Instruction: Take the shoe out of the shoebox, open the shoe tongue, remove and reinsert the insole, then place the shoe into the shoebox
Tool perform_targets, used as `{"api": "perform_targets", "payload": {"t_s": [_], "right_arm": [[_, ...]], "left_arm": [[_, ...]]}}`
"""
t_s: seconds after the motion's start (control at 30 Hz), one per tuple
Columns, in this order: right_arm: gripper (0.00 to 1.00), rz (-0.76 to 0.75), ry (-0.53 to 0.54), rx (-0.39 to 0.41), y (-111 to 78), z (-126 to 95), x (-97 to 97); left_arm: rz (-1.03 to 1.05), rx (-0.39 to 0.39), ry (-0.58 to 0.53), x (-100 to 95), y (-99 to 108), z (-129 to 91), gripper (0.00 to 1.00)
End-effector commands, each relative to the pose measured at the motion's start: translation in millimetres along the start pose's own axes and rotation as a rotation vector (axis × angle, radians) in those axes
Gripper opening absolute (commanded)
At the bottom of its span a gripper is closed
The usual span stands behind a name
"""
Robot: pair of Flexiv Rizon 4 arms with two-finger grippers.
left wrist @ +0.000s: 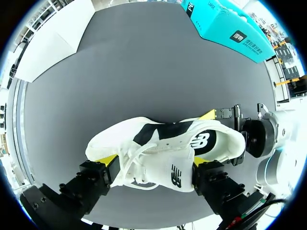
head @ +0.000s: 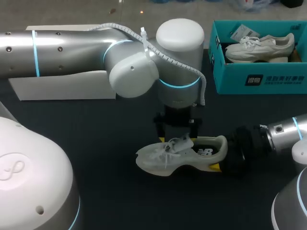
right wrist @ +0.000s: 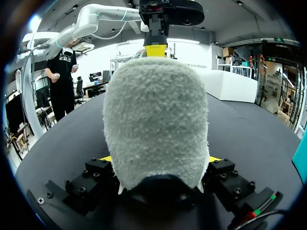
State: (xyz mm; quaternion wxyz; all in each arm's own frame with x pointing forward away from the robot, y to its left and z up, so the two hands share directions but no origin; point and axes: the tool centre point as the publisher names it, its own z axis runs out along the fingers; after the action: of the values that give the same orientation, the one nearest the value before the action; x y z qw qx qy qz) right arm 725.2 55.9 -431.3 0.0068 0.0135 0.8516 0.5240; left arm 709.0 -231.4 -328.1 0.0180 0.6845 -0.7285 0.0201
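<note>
Starting with containers: only one is seen, a teal shoebox [head: 268, 82] parked at the far right of the dark tabletop [head: 96, 143], open on top. One pale sneaker, call it the boxed shoe [head: 261, 47], is laid inside and takes up most of the box's length. A paper tag [head: 243, 32] is tucked in beside it at the box's left end. Nothing more can be made out in there.

A second sneaker, the loose shoe [head: 184, 155], is found out at the middle of the tabletop, well apart from the shoebox. It is upright, with the toe toward the robot's left and the heel toward its right. Its tongue [left wrist: 178, 173] is seen flopped up out of the laces.

The right end effector [right wrist: 159, 160] is clamped on the loose shoe's heel. In the right wrist view the fuzzy heel collar fills the gap, and both yellow tips are pressed against it from either side.

The left end effector [left wrist: 153, 163] is hung pointing down right over the laces and tongue. It is not gripping anything there, just spread over the spot.

Counted up: two shoes (one boxed, one loose), one shoebox, one paper tag, two end effectors. One white boxy block [head: 62, 86] is also sat at the far left, partly hidden by the left arm.
</note>
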Motion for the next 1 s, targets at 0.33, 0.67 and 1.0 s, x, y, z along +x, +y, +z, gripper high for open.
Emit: {"api": "perform_targets", "payload": {"t_s": [0.33, 0.67, 1.0], "right_arm": [[0.0, 0.0, -0.003, 0.003, -4.0, 0.4, 2.3], [0.0, 0.0, -0.003, 0.003, -4.0, 0.4, 2.3], [0.0, 0.0, -0.003, 0.003, -4.0, 0.4, 2.3]], "left_arm": [[0.0, -0.088, 0.297, -15.8, 8.8, -5.3, 0.0], [0.127, -0.05, 0.431, -32.8, 13.7, -31.5, 0.0], [0.06, -0.054, 0.437, -66.7, 20.3, -16.8, 0.0]]}}
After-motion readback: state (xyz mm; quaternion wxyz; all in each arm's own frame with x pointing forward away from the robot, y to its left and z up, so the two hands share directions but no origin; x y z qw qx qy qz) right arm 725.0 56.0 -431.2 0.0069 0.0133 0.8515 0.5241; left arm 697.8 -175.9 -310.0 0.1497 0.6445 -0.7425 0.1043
